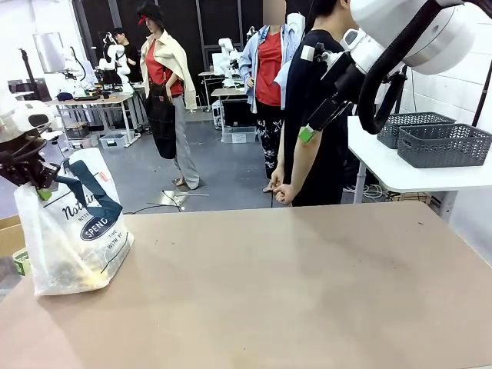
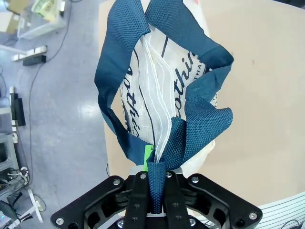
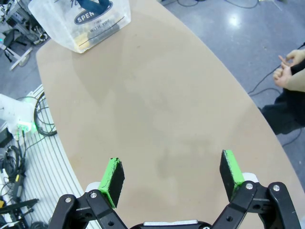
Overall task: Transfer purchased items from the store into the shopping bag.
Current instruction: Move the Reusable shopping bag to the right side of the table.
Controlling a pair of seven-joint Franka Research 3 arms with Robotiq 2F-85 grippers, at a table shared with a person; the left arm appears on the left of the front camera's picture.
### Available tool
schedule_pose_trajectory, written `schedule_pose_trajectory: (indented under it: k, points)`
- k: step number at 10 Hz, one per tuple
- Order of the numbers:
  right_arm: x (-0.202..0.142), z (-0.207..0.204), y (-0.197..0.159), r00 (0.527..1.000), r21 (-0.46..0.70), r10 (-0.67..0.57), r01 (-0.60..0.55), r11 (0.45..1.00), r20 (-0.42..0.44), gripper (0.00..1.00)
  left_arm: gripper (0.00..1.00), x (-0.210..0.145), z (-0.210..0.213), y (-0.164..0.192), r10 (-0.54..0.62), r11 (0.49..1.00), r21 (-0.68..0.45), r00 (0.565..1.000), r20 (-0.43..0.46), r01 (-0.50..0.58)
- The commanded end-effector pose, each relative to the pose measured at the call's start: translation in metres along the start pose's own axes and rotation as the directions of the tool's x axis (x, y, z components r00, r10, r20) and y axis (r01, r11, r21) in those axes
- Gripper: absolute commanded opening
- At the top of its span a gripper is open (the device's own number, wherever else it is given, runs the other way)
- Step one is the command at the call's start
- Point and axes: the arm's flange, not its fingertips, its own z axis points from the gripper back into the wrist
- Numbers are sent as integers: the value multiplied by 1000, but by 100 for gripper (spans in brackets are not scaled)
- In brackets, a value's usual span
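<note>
Our left gripper (image 2: 156, 202) pinches a navy strap (image 2: 167, 143) of the see-through white lettered bag (image 1: 73, 231); our right gripper (image 3: 171, 179) spreads wide, empty.

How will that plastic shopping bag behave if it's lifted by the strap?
Probably floppy: the shopping bag has thin, creased translucent walls. The left end effector pinches one navy strap, so it may hang lopsided. Items low inside likely steady it.

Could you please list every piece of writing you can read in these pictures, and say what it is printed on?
"SPEND": white capitals in the navy oval on the shopping bag.
"TIME WITH YOU": small print under the oval, only partly legible.
"Nothin...": dark script higher on the bag, cut off by folds.
Other small print on the bag: too blurred to read.
</note>
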Motion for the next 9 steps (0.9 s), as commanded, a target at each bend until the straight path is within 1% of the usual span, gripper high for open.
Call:
schedule_pose_trajectory:
  k: [1, 5, 6, 9]
  points:
    - [2, -1, 0, 1000, 1, -18, 18, 1000, -1, 100, 19, 0, 0, 0, 0, 1000, 0, 1000, 0, 0]
    - [2, -1, 0, 1000, 1, -18, 18, 1000, -1, 100, 97, 1, 15, -7, 31, 999, 15, 999, -30, -30]
    - [2, -1, 0, 1000, 1, -18, 18, 1000, -1, 100, 100, 0, 19, -7, 34, 999, 11, 999, -35, -34]
    - [2, -1, 0, 1000, 1, -18, 18, 1000, -1, 100, 100, 0, 35, -7, 49, 999, -7, 998, -33, -49]
